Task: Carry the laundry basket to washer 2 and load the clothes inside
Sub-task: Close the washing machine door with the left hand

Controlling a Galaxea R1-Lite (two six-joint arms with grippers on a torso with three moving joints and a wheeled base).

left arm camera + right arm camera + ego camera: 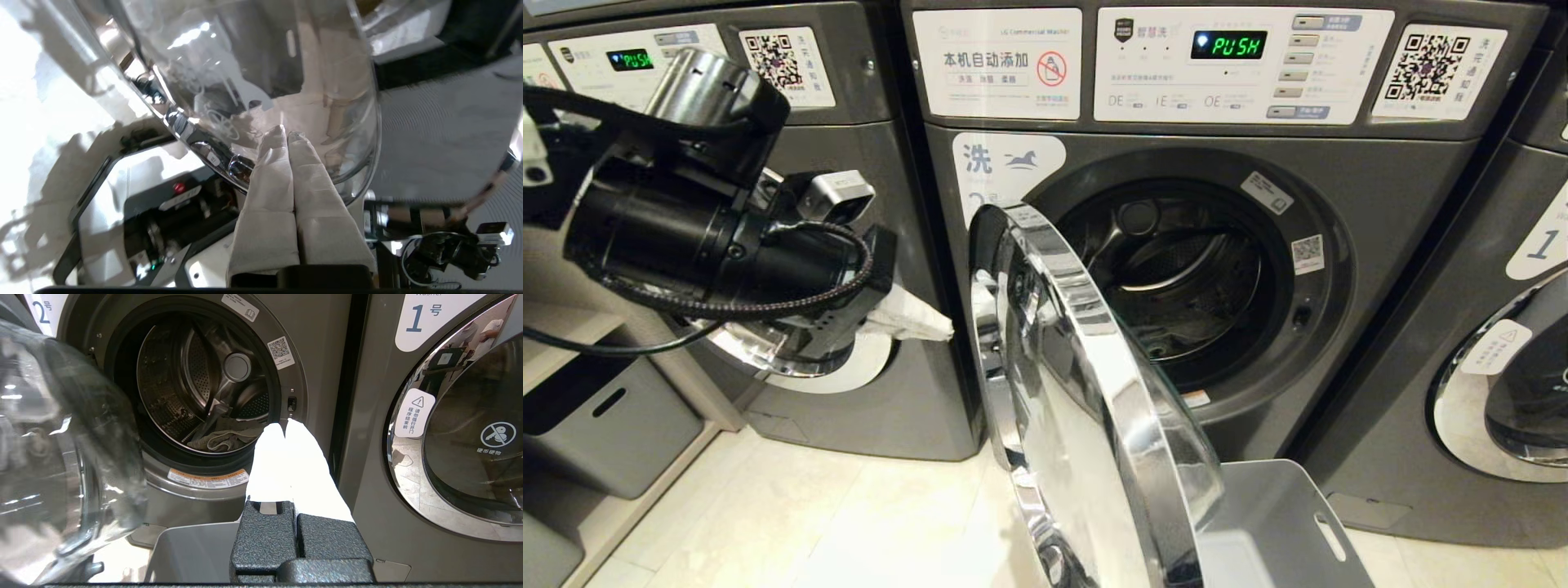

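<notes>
laundry basket (pixel 1274 523) stands on pale tiled floor (pixel 833 523).

clothes (pixel 222 437) in washer 2 (pixel 1380 245), laundry basket (pixel 1282 523) before it

Washer 2 (pixel 1380 245): dark grey metal body, satin sheen. Door (pixel 1086 392): mirror-bright chrome ring, clear glossy glass bowl. Drum (pixel 204 375): perforated steel, dull shine. Clothes (pixel 222 437): soft crumpled cloth, matt. Laundry basket (pixel 1274 523): smooth matt grey plastic. Left pincer (pixel 286 136) fingers wrapped in white woven cloth; right pincer (pixel 286 424) likewise, base rough black textured plastic. Floor (pixel 809 514): pale glossy tile.
</notes>
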